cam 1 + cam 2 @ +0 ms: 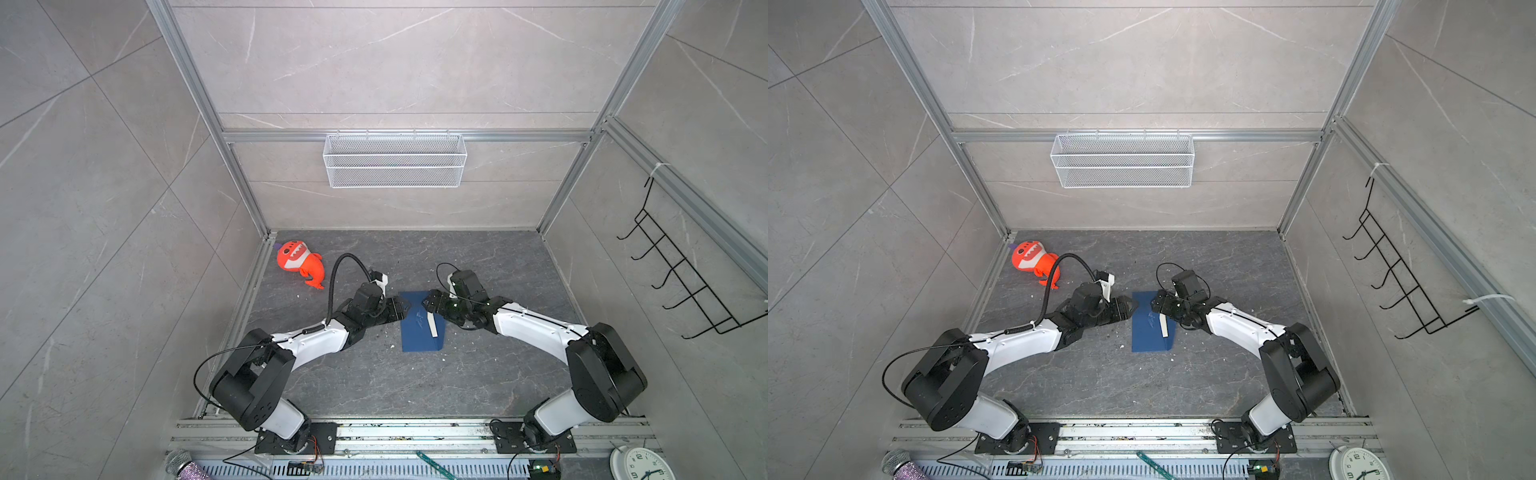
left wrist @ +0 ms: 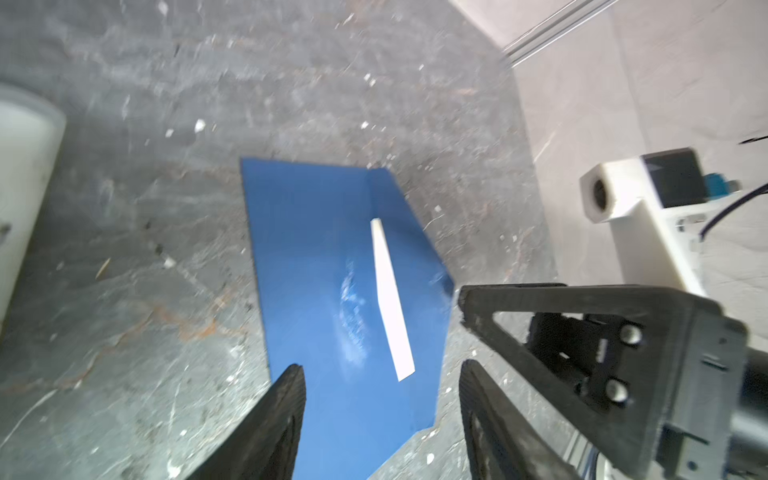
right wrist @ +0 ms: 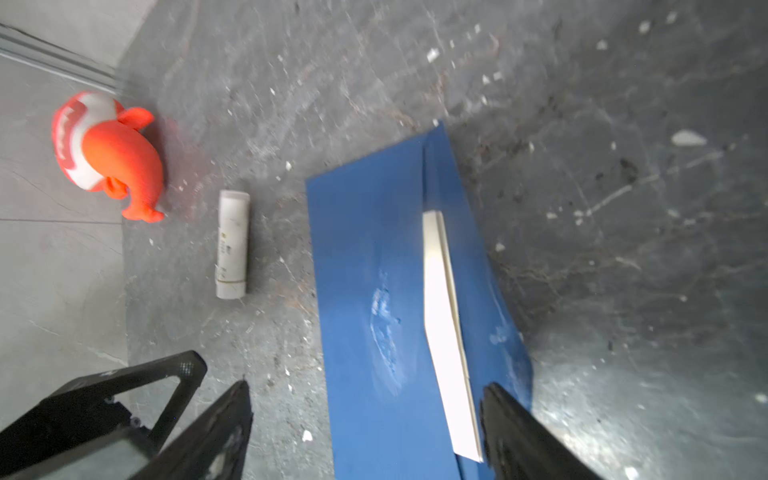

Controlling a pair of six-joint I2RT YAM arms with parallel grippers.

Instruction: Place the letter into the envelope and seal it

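The dark blue envelope (image 1: pixel 420 332) (image 1: pixel 1149 334) lies flat mid-table. Its flap (image 3: pixel 469 232) stands half raised along one long side. A narrow pale edge of the letter (image 3: pixel 444 332) (image 2: pixel 390 299) (image 1: pixel 432 325) shows between flap and body; the rest is hidden inside. My left gripper (image 1: pixel 405 309) (image 1: pixel 1133 306) (image 2: pixel 382 365) is open at the envelope's far left edge, with only the envelope below it. My right gripper (image 1: pixel 428 301) (image 1: pixel 1154 301) (image 3: pixel 368 386) is open over the far right part. One of its fingers (image 3: pixel 511 419) is at the flap's edge.
A white glue stick (image 3: pixel 232 245) lies on the dark table (image 1: pixel 415 386) left of the envelope, hidden under my left arm in both top views. An orange plush toy (image 1: pixel 299 264) (image 3: pixel 112 153) sits at the far left. A wire basket (image 1: pixel 395 160) hangs on the back wall.
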